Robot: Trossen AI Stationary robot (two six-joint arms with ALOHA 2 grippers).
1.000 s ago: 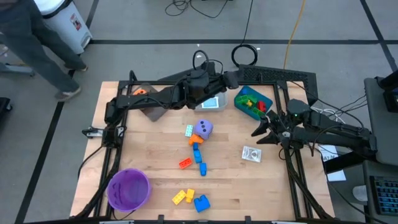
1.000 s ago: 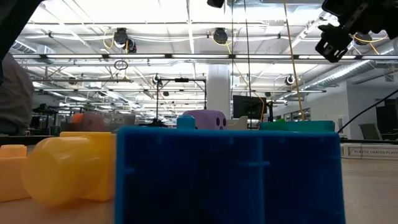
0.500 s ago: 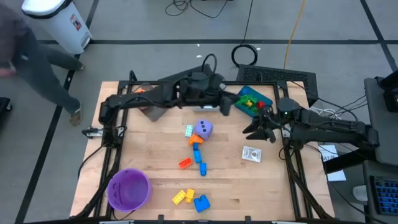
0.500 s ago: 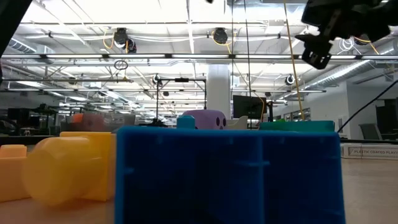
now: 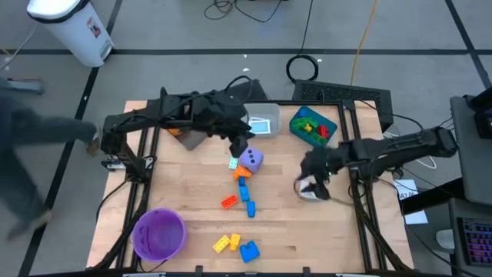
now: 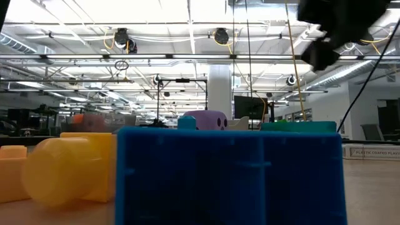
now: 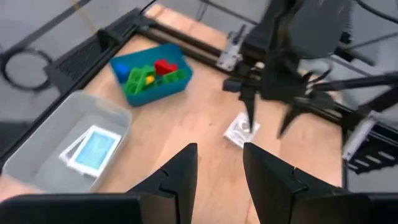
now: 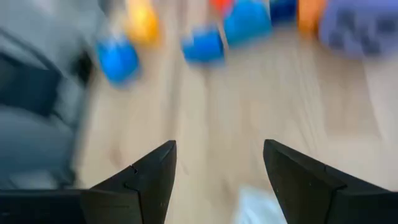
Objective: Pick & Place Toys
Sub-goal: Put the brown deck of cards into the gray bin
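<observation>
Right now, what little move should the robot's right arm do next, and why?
Probably lower a little and close. The right gripper hangs open right over the flat whitish square card on the wooden table, with the card partly behind one finger.

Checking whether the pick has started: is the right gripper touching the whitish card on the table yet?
Not yet. In the high view the right gripper overlaps the whitish card; the left wrist view shows one of its open fingers overlapping it, but the gripper is still well above the card.
</observation>
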